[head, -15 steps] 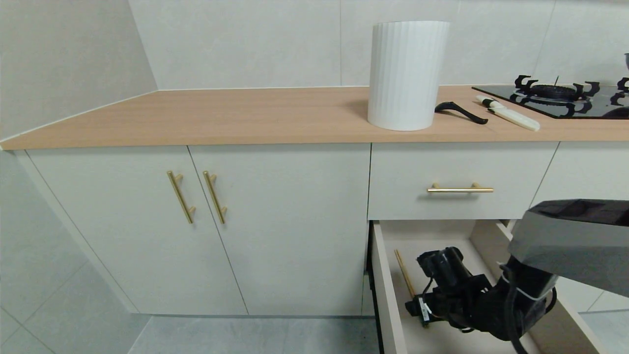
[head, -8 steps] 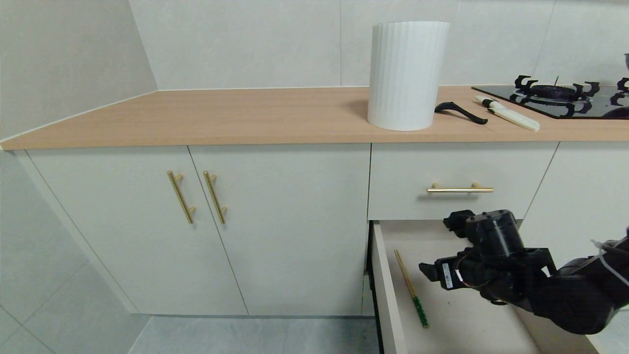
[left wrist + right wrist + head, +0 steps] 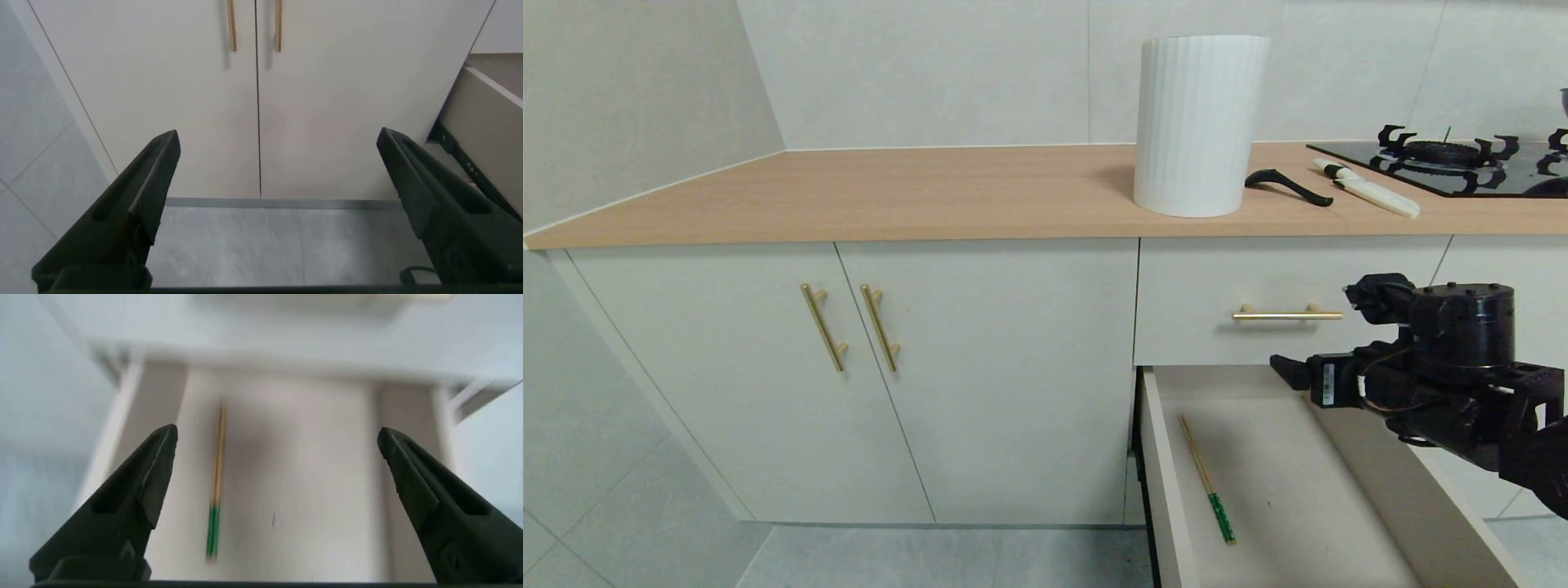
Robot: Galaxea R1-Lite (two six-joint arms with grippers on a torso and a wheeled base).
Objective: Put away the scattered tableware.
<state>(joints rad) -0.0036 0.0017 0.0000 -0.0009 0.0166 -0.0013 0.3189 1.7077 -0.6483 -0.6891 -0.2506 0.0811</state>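
A pair of wooden chopsticks with green tips lies along the left side of the open lower drawer; from the right wrist they show as chopsticks on the drawer floor. My right gripper hangs open and empty above the drawer's back right, level with the shut upper drawer. Its fingers frame the drawer from above. My left gripper is open and empty, facing the double cabinet doors low near the floor. On the counter lie a black-handled tool and a white knife.
A tall white ribbed canister stands on the wooden counter beside the tools. A gas hob sits at the far right. The upper drawer's gold handle is close to my right gripper. The drawer's right half is bare.
My right gripper has risen out of the drawer, up and to the right, leaving the chopsticks lying on the drawer floor.
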